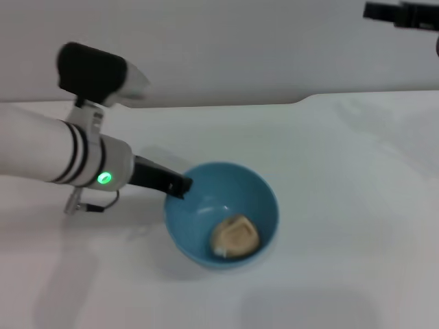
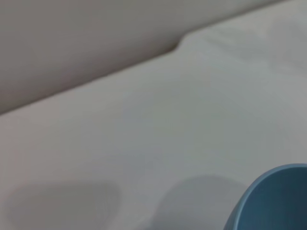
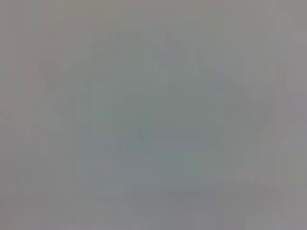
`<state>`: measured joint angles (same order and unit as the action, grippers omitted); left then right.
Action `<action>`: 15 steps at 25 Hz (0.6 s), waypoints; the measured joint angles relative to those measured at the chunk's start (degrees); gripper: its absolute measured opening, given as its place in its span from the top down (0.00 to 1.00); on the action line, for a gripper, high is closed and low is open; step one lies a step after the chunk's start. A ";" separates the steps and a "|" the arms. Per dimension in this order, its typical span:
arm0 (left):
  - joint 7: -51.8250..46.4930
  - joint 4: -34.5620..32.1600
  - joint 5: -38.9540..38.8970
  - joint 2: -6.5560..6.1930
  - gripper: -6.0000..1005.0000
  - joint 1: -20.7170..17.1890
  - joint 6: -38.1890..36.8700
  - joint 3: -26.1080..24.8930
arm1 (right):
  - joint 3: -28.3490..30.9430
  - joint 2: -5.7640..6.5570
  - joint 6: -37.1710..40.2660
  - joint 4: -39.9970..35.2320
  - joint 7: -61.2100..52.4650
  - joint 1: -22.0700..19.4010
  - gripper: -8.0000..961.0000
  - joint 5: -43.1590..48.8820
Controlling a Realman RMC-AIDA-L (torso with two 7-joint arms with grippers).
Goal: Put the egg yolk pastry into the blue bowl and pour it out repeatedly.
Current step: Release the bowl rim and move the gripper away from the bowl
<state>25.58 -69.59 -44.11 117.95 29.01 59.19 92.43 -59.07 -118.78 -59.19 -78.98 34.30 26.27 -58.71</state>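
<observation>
In the head view you see the blue bowl (image 1: 223, 214) on the white table (image 1: 343, 205), a little left of the middle and toward the near side. The bowl is tilted, so its opening faces up and toward the camera, and you can look into it. The egg yolk pastry (image 1: 235, 237) lies inside the bowl, against the lower part of the inner wall, close to the near rim.

Your left gripper (image 1: 180, 186) comes in from the left side. Its dark fingers (image 1: 164, 179) meet the left rim of the bowl, and the tip is right at the edge. It appears closed on the rim, holding the bowl in its tilt, though the fingers are dark and you cannot see each one apart. A green light glows on the white wrist of the left arm (image 1: 104, 178).

In the left wrist view only a curved piece of the bowl shows in one corner, with the bare table and the pale wall behind it.

Your right gripper (image 1: 401, 14) is high at the far right, well apart from the bowl. Whether it is wide or narrow, I cannot tell. The right wrist view shows only flat grey.
</observation>
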 joint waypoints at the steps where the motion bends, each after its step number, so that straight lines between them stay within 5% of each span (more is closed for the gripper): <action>1: 0.00 0.06 0.00 0.00 0.97 0.13 -0.25 1.16 | 0.03 0.02 0.18 0.73 0.42 -0.33 0.61 -0.19; 8: -0.65 5.65 -0.20 0.39 0.97 3.91 -2.07 6.82 | 0.94 0.06 1.73 4.02 2.22 -1.68 0.61 -0.29; 15: -0.82 14.05 -3.30 0.48 0.80 8.41 -4.43 8.25 | 1.04 0.09 1.89 4.19 2.33 -1.93 0.61 -0.29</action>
<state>24.76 -55.53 -47.41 118.43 37.43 54.76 100.68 -58.03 -118.69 -57.29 -74.79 36.62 24.34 -59.01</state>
